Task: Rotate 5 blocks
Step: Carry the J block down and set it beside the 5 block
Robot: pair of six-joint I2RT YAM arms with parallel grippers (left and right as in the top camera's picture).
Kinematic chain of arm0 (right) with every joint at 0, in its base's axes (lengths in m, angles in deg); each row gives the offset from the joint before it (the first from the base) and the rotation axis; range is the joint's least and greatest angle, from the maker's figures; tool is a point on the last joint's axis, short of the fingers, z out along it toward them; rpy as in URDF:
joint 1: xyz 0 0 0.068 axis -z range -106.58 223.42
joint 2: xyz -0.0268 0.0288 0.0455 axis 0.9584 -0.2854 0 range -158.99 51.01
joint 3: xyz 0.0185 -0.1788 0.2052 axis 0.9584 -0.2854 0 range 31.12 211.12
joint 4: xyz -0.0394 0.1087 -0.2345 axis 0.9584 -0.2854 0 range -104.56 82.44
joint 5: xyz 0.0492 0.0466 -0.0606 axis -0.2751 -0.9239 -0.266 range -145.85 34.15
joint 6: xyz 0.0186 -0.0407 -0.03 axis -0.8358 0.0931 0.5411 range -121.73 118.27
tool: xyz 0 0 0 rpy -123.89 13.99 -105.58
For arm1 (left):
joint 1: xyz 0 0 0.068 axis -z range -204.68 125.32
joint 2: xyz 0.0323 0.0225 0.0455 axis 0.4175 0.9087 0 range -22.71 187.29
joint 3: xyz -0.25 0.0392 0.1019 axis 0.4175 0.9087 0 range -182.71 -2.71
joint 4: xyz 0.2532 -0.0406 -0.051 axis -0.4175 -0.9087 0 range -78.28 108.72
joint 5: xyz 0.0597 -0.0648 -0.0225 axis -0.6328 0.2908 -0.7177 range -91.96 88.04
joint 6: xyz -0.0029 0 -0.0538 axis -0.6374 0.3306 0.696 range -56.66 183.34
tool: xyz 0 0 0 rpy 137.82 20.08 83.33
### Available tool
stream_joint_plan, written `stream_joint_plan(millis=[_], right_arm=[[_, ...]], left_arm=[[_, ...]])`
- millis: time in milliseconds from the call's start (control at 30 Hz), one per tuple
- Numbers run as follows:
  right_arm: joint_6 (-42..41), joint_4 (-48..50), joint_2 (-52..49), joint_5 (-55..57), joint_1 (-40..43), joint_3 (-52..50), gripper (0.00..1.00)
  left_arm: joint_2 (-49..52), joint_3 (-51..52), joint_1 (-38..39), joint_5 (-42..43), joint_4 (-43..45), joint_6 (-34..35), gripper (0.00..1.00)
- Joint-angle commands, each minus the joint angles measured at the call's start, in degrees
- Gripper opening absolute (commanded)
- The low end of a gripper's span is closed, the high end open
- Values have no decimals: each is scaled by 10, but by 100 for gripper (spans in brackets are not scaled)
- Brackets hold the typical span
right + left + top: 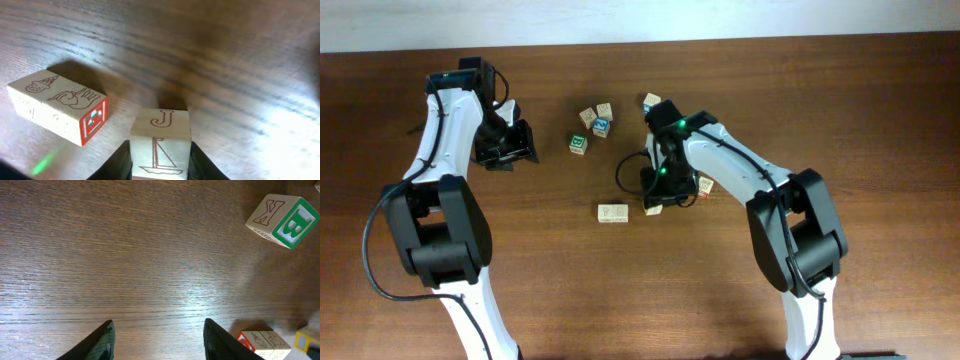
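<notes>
Pale wooden J block (160, 132) sits near the middle of the table (820, 100), pinched in the right gripper (161, 154); the left gripper (157, 335) gapes empty. A shallow grip could slip mid-turn, knocking the red-faced block (57, 107).

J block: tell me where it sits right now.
In the right wrist view, the J block sits bottom centre between the fingers of the right gripper, beside the red-faced block.

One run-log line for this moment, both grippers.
left gripper open over brown wooden table | right gripper shut on pale wooden cube with red J | red-ended pale wooden block beside it, untouched
</notes>
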Motion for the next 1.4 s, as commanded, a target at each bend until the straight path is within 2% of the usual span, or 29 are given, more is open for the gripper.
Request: stream_joint_plan(millis=[0,100,200,367,467,500,533,567,600,767,900,1367], right_arm=[[-31,-8,-1,-7,-19,0,30],[-40,-8,-1,-5,-27,0,32],[-50,-5,-1,4,-27,0,42],[-50,-7,3,-9,-27,15,43],[-47,-42,12,-7,-24,64,43],[-46,-62,13,-7,-19,87,40],[-38,-76,13,-7,-14,99,32],[-35,-98,13,9,-5,106,12],[-35,-116,13,26,0,105,6],[-38,-110,12,66,-6,30,5],[-39,-34,12,57,-16,-45,5],[-47,33,11,51,-38,-70,5]], left_arm=[[7,-10,0,0,0,5,55],[7,-10,0,0,0,5,55],[7,-10,0,0,0,5,55],[7,-10,0,0,0,5,56],[7,-10,0,0,0,5,56],[7,-10,0,0,0,5,55],[7,-10,0,0,0,5,56],[7,-10,0,0,0,5,56],[7,-10,0,0,0,5,56],[7,-10,0,0,2,5,56],[7,-10,0,0,5,5,56],[7,-10,0,0,6,5,55]])
